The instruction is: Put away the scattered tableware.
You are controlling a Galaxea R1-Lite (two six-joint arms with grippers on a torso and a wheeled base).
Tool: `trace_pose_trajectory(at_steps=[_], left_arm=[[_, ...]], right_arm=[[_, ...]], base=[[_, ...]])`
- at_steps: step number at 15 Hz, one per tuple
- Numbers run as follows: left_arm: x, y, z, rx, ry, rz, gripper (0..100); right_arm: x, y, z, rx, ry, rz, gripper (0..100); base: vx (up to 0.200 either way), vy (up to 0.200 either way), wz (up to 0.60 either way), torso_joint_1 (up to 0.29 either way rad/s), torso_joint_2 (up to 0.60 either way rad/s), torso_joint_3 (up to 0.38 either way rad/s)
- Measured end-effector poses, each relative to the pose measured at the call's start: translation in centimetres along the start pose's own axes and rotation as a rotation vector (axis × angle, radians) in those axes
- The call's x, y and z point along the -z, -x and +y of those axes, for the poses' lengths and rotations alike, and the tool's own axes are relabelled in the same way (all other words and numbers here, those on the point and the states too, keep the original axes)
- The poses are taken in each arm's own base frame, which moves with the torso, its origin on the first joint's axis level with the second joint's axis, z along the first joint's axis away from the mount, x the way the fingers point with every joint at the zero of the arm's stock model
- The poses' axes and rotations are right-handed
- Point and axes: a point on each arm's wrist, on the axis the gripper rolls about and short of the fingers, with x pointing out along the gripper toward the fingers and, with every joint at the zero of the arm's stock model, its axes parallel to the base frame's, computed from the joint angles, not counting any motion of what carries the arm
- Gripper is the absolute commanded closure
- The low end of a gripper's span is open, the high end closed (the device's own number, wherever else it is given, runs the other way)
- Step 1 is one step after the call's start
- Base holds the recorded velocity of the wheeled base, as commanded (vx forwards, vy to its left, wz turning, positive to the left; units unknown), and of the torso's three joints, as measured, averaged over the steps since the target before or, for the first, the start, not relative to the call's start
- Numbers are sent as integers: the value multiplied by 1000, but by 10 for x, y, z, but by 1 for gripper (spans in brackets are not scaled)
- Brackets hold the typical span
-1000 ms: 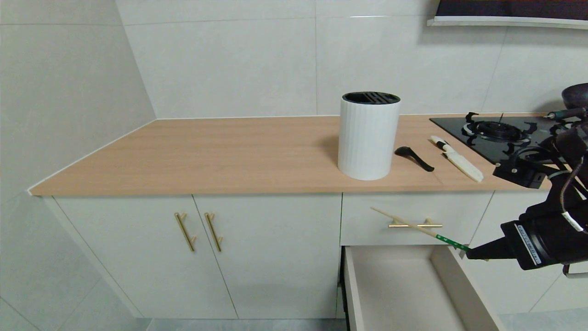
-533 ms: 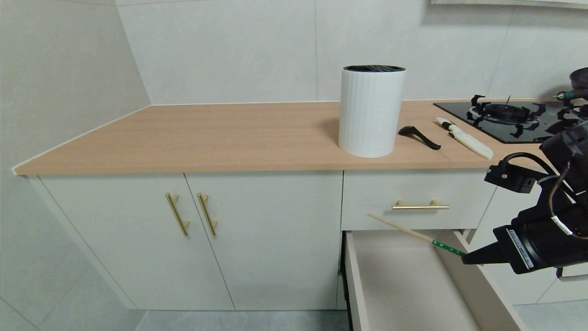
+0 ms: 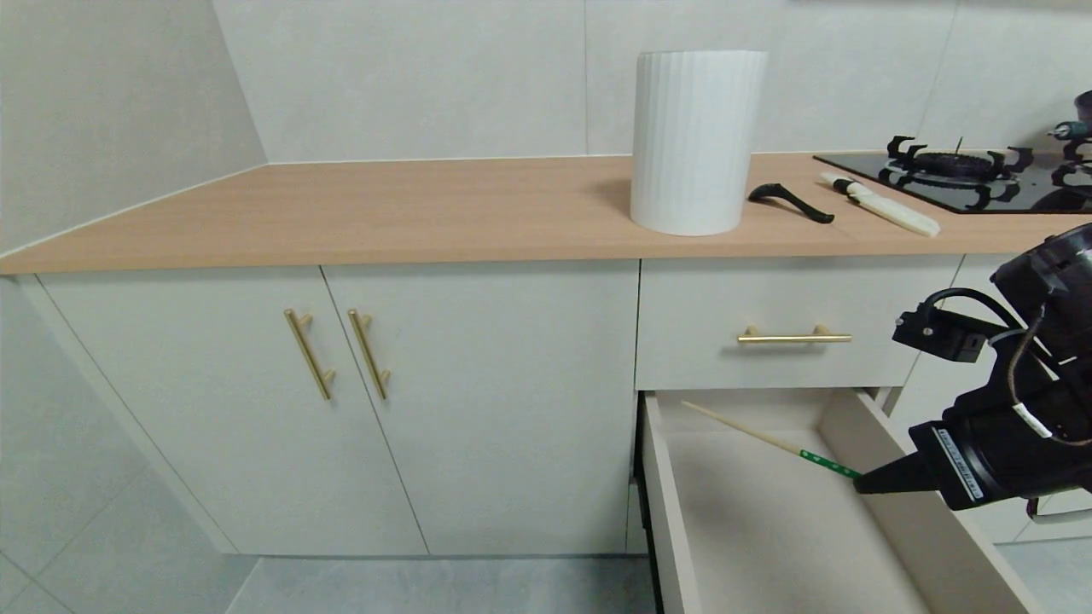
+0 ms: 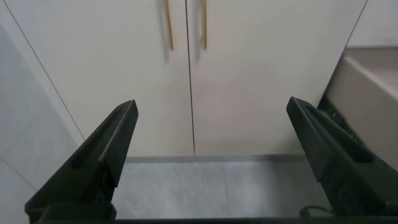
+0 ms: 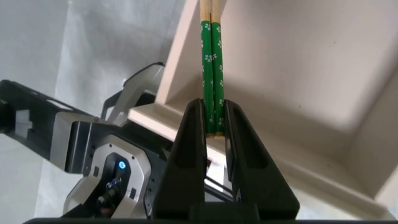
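My right gripper (image 3: 860,483) is shut on a pair of wooden chopsticks (image 3: 759,438) with green patterned ends, holding them slanted over the open drawer (image 3: 904,520) below the counter. The right wrist view shows the chopsticks (image 5: 211,68) pinched between the black fingers (image 5: 193,134), above the pale drawer floor (image 5: 298,68). On the countertop (image 3: 384,205) stand a white ribbed utensil holder (image 3: 695,141), a black spoon (image 3: 789,201) and a white-sheathed knife (image 3: 883,210). My left gripper (image 4: 211,155) hangs open, low in front of the cabinet doors (image 4: 186,74).
A gas hob (image 3: 964,175) sits at the counter's right end. A shut drawer with a brass handle (image 3: 793,338) is above the open one. Double cabinet doors with brass handles (image 3: 337,354) lie to the left. Grey tiled floor (image 3: 426,588) runs below.
The head view has shifted downward, so the counter appears higher. My right gripper has held the chopsticks nearly still over the open drawer.
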Motion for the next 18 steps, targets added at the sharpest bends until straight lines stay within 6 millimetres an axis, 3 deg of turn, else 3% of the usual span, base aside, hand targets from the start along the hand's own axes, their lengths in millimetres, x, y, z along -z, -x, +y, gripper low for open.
trace_pose_trajectory(at_steps=[7,10,14,18], left_arm=[[0,0,0,0,0,0,0],[0,0,0,0,0,0,0],[0,0,0,0,0,0,0],[0,0,0,0,0,0,0]], right_arm=[[-2,-2,0,1,1,-2,100],[-9,-17,-4,45,-3,-2,100],[-20,-64,-18,196,-56,57,100],[-30,-124,-25,214,-143,65,100]], base=[[0,0,0,-10,41,28],[0,0,0,0,0,0],[0,0,0,0,0,0],[0,0,0,0,0,0]])
